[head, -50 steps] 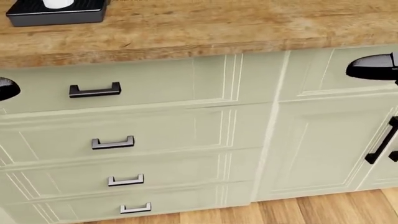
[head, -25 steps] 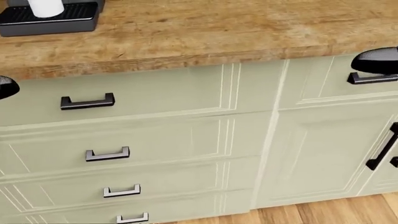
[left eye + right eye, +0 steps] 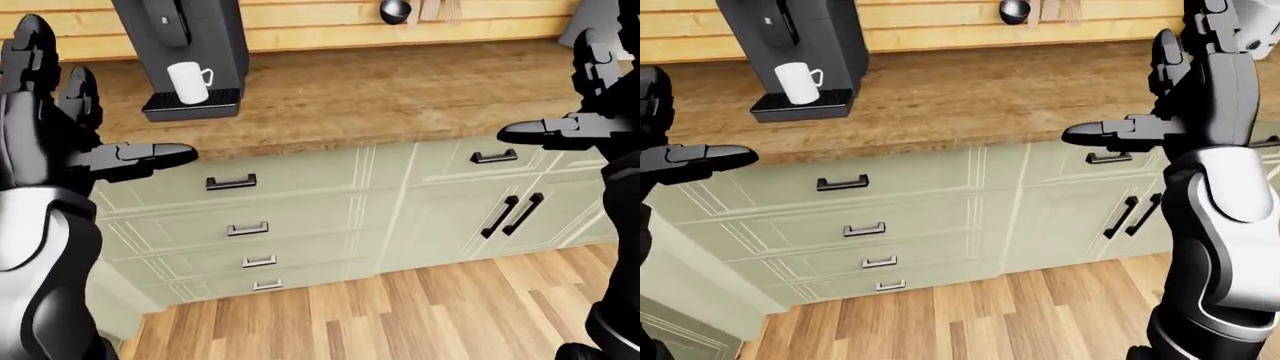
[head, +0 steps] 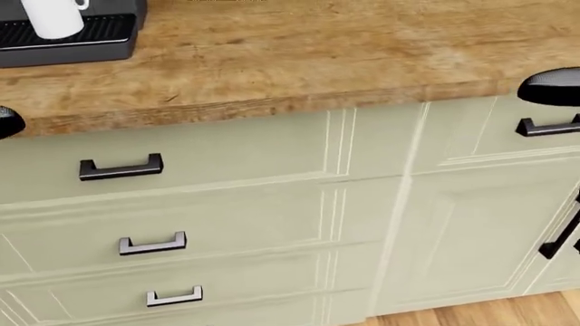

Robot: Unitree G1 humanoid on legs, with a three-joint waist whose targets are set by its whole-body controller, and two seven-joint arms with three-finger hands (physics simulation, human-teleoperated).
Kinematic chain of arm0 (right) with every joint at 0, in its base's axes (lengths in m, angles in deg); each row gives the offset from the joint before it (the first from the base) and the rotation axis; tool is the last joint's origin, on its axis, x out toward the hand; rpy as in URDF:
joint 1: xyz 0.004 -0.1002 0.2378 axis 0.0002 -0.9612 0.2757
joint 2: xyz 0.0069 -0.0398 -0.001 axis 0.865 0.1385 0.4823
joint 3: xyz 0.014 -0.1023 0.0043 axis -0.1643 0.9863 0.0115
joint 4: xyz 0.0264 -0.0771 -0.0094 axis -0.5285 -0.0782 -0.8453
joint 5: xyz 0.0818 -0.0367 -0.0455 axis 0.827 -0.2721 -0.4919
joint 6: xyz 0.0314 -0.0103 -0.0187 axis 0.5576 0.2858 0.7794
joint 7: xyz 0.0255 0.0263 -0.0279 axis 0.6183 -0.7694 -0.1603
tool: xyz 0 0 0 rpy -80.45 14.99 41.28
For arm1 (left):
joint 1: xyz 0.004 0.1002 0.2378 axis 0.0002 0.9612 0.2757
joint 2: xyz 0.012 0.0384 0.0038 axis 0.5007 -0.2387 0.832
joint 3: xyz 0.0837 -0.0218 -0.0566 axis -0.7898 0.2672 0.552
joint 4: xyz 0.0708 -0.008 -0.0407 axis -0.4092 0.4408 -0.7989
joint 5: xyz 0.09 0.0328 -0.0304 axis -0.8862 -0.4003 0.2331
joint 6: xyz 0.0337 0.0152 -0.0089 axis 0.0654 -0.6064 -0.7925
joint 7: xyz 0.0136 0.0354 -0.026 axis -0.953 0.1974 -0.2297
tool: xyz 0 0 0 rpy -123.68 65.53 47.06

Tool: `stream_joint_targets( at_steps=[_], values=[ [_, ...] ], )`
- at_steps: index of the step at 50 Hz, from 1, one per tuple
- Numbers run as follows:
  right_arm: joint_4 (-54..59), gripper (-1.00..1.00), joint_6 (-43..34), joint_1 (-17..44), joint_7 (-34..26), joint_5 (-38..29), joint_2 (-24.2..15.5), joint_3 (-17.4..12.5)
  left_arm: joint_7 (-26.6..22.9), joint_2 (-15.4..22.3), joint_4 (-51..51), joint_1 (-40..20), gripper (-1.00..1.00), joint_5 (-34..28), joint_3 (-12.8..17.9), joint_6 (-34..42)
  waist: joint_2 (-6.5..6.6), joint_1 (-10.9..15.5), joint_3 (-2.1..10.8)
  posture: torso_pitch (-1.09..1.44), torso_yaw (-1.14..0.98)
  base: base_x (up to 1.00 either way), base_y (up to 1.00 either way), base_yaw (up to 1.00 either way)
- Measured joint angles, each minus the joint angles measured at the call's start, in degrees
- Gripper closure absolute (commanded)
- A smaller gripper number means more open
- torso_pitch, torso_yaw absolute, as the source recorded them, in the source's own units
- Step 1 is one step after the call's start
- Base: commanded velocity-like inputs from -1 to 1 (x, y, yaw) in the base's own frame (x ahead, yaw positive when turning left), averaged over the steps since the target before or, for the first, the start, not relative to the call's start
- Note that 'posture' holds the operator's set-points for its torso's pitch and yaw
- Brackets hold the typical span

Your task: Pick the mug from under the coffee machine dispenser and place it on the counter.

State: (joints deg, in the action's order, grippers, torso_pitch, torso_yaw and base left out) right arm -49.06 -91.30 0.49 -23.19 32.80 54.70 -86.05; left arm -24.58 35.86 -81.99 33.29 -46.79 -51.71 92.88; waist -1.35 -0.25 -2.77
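Note:
A white mug (image 3: 188, 82) stands upright on the drip tray of a dark coffee machine (image 3: 185, 45) at the upper left of the wooden counter (image 3: 380, 97). It also shows at the head view's top left (image 4: 54, 19). My left hand (image 3: 75, 112) is open, raised at the left edge, below and left of the mug, apart from it. My right hand (image 3: 1180, 97) is open, raised at the right over the counter's edge. Both hands are empty.
Pale green drawers with dark handles (image 3: 231, 182) and cabinet doors (image 3: 510, 214) stand below the counter. Wooden floor (image 3: 400, 315) lies beneath. Utensils (image 3: 395, 10) hang on the wooden wall above the counter.
The head view has shifted: counter, drip tray and drawers slide downward in the picture, and more of the mug shows at the top left. The camera has moved.

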Motion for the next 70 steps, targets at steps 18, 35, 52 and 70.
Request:
stream_joint_targets(
  at_steps=[18, 35, 52, 70],
  values=[
    [-1.23, -1.00, 0.20, 1.13, -0.37, 1.19, -0.63, 0.55, 1.26, 0.01, -0.10, 0.48, -1.00, -0.85, 1.70, -0.75, -1.16, 1.15, 0.06, 0.00, 0.00, 0.16, 0.04, 0.00],
    [0.02, -1.00, -0.66, 1.62, 0.07, 1.63, -1.21, 1.56, 1.09, 3.87, 3.07, 3.69, -1.00, 0.64, 6.90, -2.01, 4.66, 0.66, -0.51, 0.00, 0.00, 0.16, 0.04, 0.00],
    [1.79, -1.00, -0.52, 1.94, 0.12, 0.38, -1.75, 0.32, -0.28, 5.58, 2.58, 5.23, -1.00, 2.63, 8.49, -1.96, 0.70, -0.12, -0.22, 0.00, 0.00, 0.16, 0.04, 0.00],
    [0.30, -1.00, 0.46, 3.83, 0.24, 2.82, -3.53, 0.34, -0.54, 11.40, 4.15, 5.35, -1.00, 3.42, 14.68, -2.35, -0.73, 1.09, 0.02, 0.00, 0.00, 0.16, 0.05, 0.00]
  ],
)
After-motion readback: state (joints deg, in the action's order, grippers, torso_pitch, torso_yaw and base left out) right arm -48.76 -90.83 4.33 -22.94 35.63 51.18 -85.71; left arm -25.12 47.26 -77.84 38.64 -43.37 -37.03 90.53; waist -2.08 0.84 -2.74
